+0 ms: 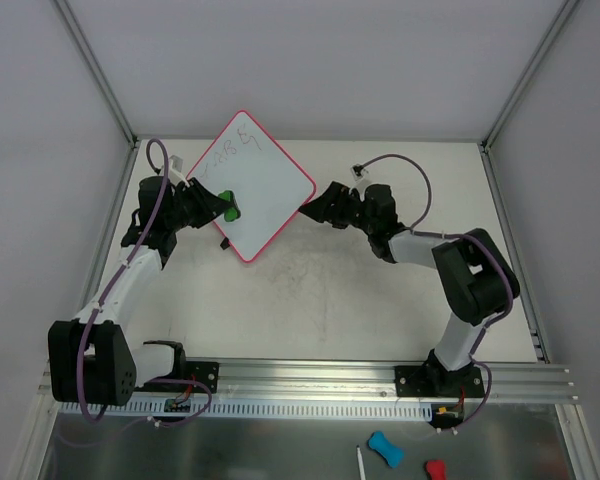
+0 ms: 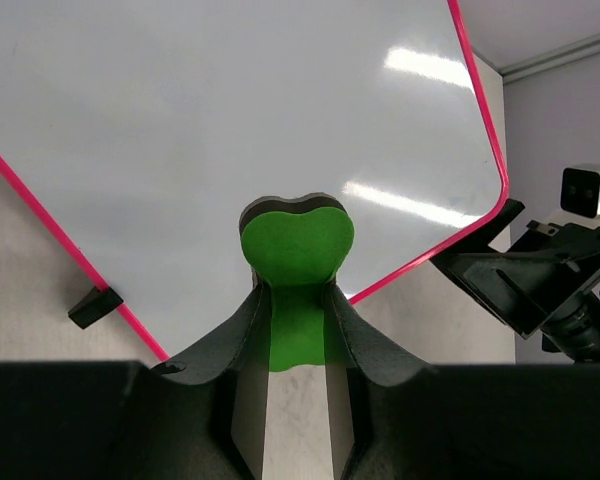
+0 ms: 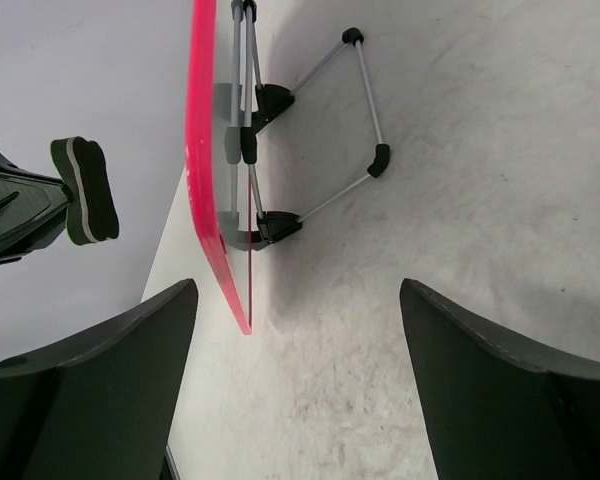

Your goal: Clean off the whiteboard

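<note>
The whiteboard [image 1: 260,190] is a white square with a pink-red rim, turned like a diamond and propped on a wire stand. Thin scribbles [image 1: 242,148] sit near its top corner. My left gripper [image 1: 223,210] is shut on a green eraser [image 1: 231,211] at the board's lower left part. In the left wrist view the eraser [image 2: 297,240] sticks out from the gripper [image 2: 297,292] over the board [image 2: 230,110]. My right gripper [image 1: 308,208] is open at the board's right corner. In the right wrist view the rim [image 3: 205,170] reaches between the jaws of the gripper [image 3: 300,345].
The wire stand [image 3: 325,130] props the board from behind. A black foot [image 2: 94,305] pokes out under its lower edge. A blue piece [image 1: 385,448], a red piece [image 1: 435,468] and a white pen [image 1: 361,462] lie on the shelf below the rail. Grey walls enclose the table.
</note>
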{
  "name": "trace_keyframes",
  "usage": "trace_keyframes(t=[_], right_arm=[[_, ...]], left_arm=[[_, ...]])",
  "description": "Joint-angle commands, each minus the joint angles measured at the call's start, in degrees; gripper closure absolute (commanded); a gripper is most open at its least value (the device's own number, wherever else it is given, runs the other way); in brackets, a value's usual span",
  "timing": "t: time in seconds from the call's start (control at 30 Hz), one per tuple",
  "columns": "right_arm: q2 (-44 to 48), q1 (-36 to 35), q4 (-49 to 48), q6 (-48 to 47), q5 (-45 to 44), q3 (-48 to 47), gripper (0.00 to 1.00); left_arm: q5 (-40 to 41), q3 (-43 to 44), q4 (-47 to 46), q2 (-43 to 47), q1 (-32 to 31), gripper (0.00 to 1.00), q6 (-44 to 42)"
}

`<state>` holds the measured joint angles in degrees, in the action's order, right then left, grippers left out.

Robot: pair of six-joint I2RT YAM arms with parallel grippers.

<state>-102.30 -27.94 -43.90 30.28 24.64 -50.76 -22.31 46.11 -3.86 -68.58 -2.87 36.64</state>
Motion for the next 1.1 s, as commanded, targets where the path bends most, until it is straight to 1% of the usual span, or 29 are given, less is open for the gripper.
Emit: trace_keyframes(t=[0.0,0.13,0.27,0.33,0.37,0.5,0.57,0.6,0.63,0.73,0.97,1.07], right_arm=[[6.92,1.57,-2.68,-1.71,0.58,2.5,0.13],[12.38,3.24,-0.85,-4.26,0.32,4.18,0.1],[14.85,5.79,2.41,-6.02,2.68,1.55,0.09],[14.59,7.55,5.21,-5.94,4.35,-0.55,0.08],[14.15,8.08,6.97,-6.02,6.27,-3.78,0.08],[10.46,10.36,15.49,-7.43,12.44,-13.2,0.07],[8.27,10.54,22.95,-10.22,14.2,-17.16,0.07],[7.56,10.54,25.68,-11.37,14.12,-20.83,0.07],[7.03,10.54,30.06,-12.52,13.94,-22.43,0.07],[5.36,10.63,30.8,-13.5,14.64,-24.99,0.07],[0.62,10.63,30.8,-12.71,17.1,-29.39,0.08],[-2.98,10.63,30.8,-11.39,19.46,-33.15,0.11]], left_arm=[[0.51,-0.32,0.87,2.57,0.76,1.0,-0.61],[-0.63,-1.81,1.48,4.06,0.76,1.0,1.58],[-2.48,-1.55,2.44,5.38,0.76,1.0,2.64],[-2.74,0.72,3.76,6.0,0.76,1.0,1.42],[-2.66,1.7,7.08,6.17,0.76,1.0,0.89],[-1.43,4.87,13.07,7.49,0.76,1.0,-2.53],[0.84,4.96,14.75,8.72,0.76,1.0,-4.56],[1.64,4.96,15.89,8.9,0.76,1.0,-5.17],[2.35,4.78,16.33,9.25,0.76,1.0,-5.96],[5.34,5.13,16.69,7.68,0.76,1.0,-6.84],[7.18,8.12,16.34,1.96,0.68,1.0,-5.09],[8.77,9.44,15.99,0.46,0.68,1.0,-5.44]])
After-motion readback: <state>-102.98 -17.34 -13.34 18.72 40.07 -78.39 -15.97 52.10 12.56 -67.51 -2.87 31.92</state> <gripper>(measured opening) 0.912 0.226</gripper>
